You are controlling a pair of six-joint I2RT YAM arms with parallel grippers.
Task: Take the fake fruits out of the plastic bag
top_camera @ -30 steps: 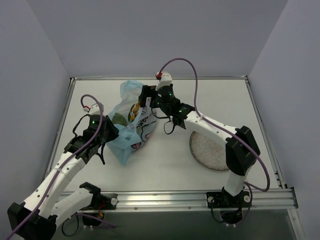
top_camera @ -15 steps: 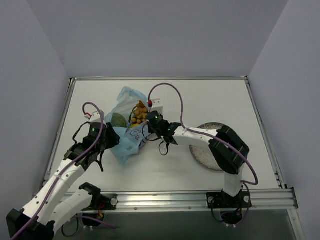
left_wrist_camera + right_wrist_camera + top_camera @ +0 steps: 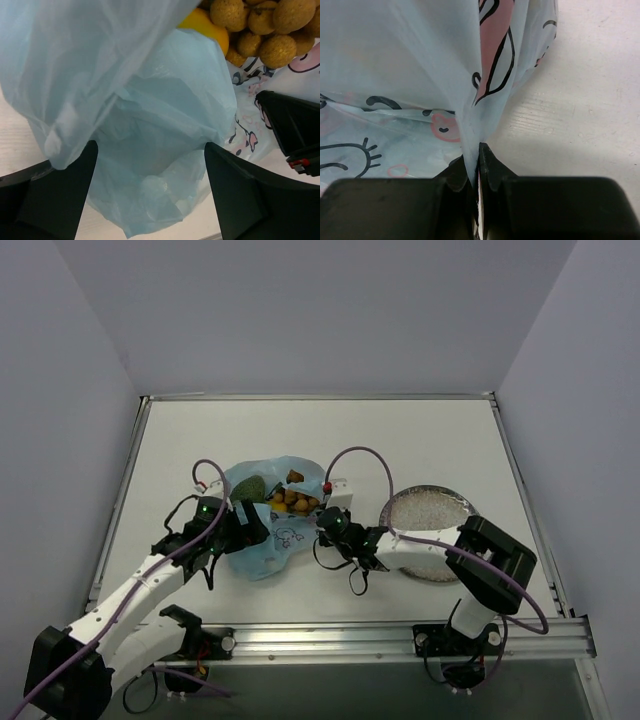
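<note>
— Pale-blue plastic overhead: where's the bag?
— Just left of the plate, with fruits heaped in its open mouth.
— Left wrist camera?
— The left gripper is spread wide, bag sagging between.
— Right wrist?
— The right gripper pinches bag film tight.

Fruits in bag, plate right of it.

Speckled grey round plate flat on white table, right side, towards near edge. Aluminium rail along that edge.
</note>
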